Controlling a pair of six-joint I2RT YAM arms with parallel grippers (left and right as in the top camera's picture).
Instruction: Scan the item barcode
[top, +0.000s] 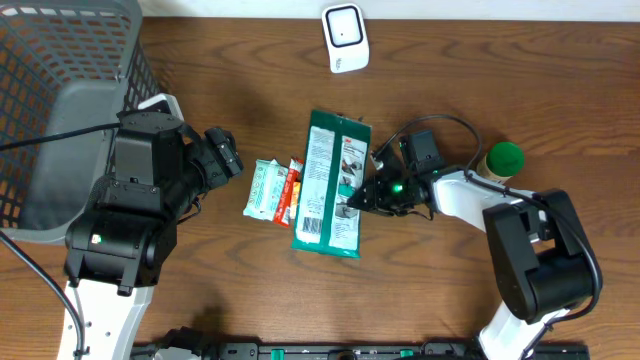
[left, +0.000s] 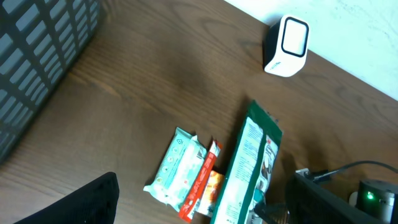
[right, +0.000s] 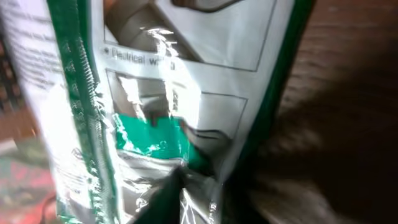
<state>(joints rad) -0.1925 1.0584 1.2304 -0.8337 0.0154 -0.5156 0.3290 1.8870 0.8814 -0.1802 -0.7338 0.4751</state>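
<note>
The item, a long green-and-white packet (top: 330, 185), lies flat mid-table with its printed side up. I can make out a barcode on it. My right gripper (top: 358, 200) is at its right edge, shut on the packet's film. In the right wrist view the crinkled packet (right: 155, 112) fills the frame and is pinched at the right gripper (right: 186, 193). The white scanner (top: 345, 38) stands at the far edge, well above the packet. My left gripper (top: 225, 155) hovers left of the packs, open and holding nothing. Its wrist view shows the packet (left: 249, 168) and scanner (left: 287, 45).
A teal-and-white pack (top: 264, 188) and a red pack (top: 290, 192) lie just left of the packet. A green-lidded bottle (top: 503, 160) stands behind the right arm. A grey wire basket (top: 60, 60) fills the left rear corner.
</note>
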